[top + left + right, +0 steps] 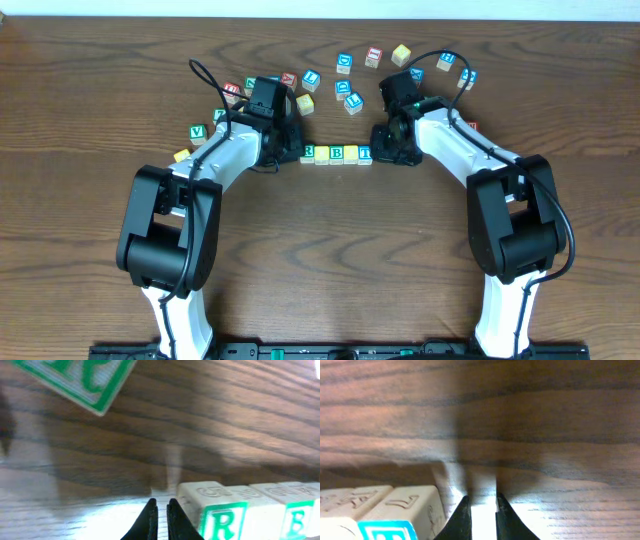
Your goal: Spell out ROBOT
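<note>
The ROBOT row (pixel 336 153) sits on the table (pixel 330 250) between your two pincers: the left gripper (pixel 162 510), closed on nothing, rests just beside the green-printed R cube (pixel 220 512), and the right gripper (pixel 482 507), nearly closed and also empty, rests just beside the blue-printed end cube (pixel 395 515). You do best to use them as bumpers, nudging gently inward and level to square the row. Keep clear of the loose green-printed cube (pixel 80 380) beyond the left gripper.

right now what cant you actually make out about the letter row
- Overhead: row of cubes too small to read; the arms flank both ends.
- Left wrist: R cube and B cube cut off by the bottom edge.
- Right wrist: blue-printed cube cut off below, letter unreadable.
</note>
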You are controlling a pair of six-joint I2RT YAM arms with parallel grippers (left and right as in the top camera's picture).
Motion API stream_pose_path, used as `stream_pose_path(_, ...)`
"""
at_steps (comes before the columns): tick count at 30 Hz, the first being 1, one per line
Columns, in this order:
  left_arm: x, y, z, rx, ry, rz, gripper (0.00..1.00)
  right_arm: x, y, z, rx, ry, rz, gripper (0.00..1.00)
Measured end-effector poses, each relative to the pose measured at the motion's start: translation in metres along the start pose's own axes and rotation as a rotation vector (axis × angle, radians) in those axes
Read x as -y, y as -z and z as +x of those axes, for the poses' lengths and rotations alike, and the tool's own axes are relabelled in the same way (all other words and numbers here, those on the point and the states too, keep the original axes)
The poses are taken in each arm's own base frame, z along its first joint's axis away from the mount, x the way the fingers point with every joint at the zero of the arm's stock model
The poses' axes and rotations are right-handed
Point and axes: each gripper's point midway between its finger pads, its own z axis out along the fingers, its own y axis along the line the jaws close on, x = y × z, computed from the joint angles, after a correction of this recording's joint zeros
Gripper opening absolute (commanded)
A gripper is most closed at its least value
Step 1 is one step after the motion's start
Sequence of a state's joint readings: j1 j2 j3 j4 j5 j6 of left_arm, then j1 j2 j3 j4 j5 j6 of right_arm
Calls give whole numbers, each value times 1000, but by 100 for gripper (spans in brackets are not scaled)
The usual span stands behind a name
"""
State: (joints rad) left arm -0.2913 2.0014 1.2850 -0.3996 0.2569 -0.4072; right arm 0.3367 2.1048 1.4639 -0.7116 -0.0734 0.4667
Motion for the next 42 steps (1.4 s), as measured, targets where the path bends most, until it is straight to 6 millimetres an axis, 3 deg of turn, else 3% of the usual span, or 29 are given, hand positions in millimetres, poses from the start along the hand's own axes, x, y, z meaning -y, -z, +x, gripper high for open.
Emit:
stream_pose_path(4, -16, 2, 0, 3, 23, -68, 8, 1, 6, 1, -17, 18, 12, 16)
stream_pose_path(7, -30, 13, -3, 16, 42, -119, 8, -1, 22, -6, 1, 33, 4, 16)
stream_pose_path(13, -34, 75, -21, 118, 66, -131, 8, -16, 65, -29, 101, 71, -52, 14)
stream_pose_path(16, -30, 111, -22, 166, 67, -125, 8, -26, 69, -29, 112, 96, -76, 12)
stream_pose_path(19, -29, 128, -17, 174, 63, -124, 8, -41, 69, -29, 126, 125, -109, 12)
stream_pose_path(23, -33, 142, -14, 183, 72, -137, 9, -74, 71, -23, 148, 188, -168, 11)
stream_pose_path(27, -51, 154, -16, 197, 113, -171, 9, -105, 74, -20, 191, 242, -223, 11)
stream_pose_path(30, -73, 159, -18, 195, 164, -207, 9, -131, 80, -27, 265, 273, -278, 11)
stream_pose_path(35, -96, 165, -21, 202, 220, -237, 8, -154, 85, -38, 349, 280, -323, 11)
stream_pose_path(42, -114, 170, -24, 212, 268, -253, 9, -178, 54, -44, 388, 293, -354, 9)
